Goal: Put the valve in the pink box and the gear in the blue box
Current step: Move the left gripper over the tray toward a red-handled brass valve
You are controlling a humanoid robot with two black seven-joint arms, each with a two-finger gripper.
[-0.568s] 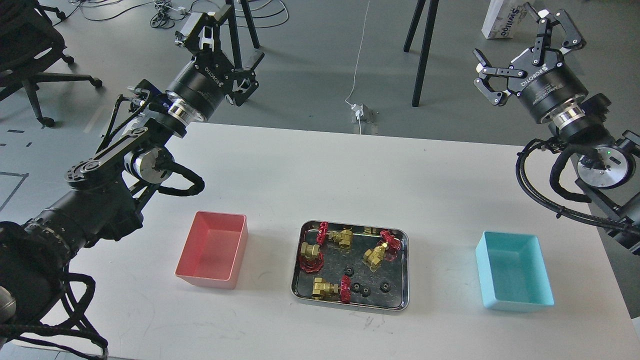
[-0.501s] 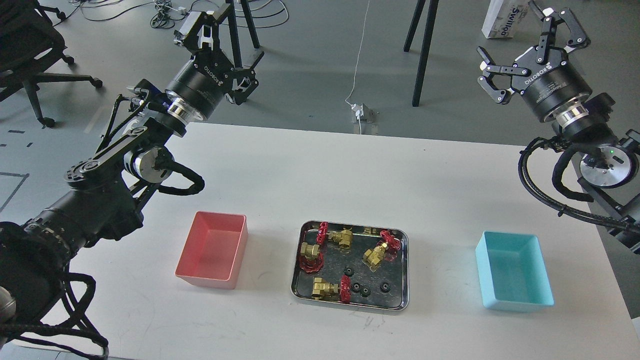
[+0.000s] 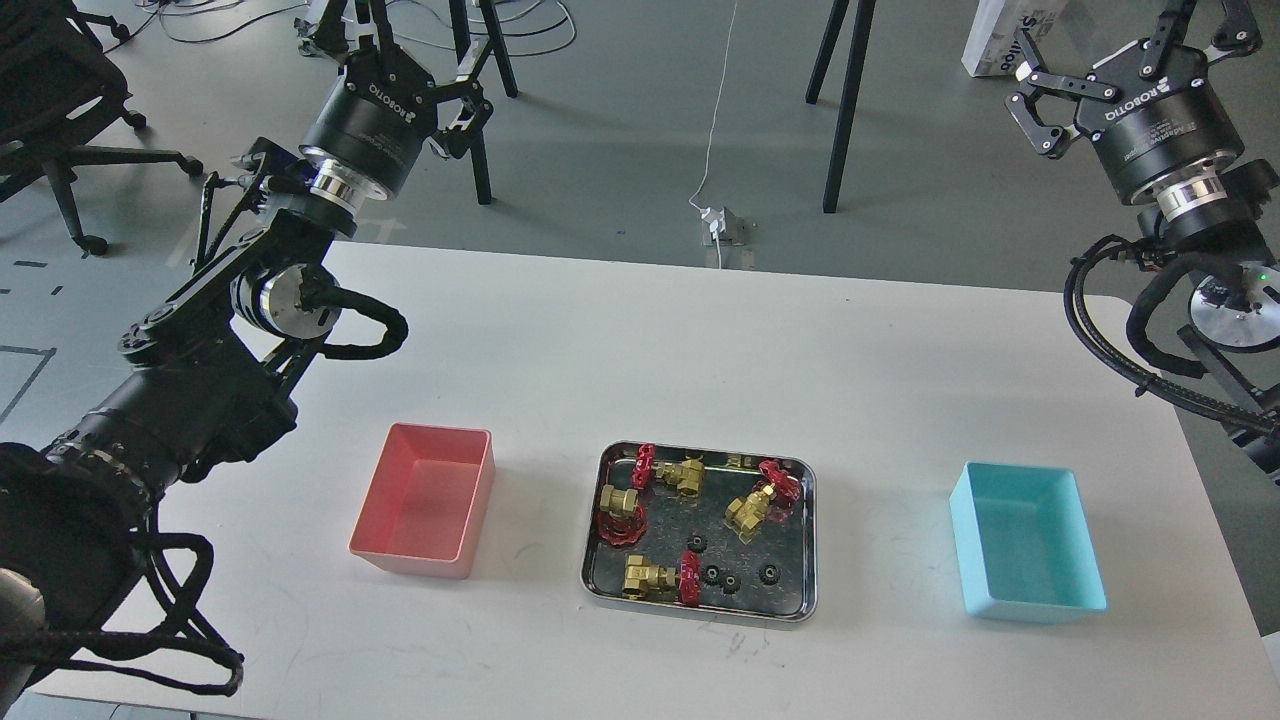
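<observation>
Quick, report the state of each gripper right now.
Left gripper: in view above the table's far edge, holding nothing, open.
Right gripper: open, holding nothing.

White table (image 3: 700,340) with pink box (image 3: 385,552), steel tray (image 3: 810,540), blue box (image 3: 1030,608).
</observation>
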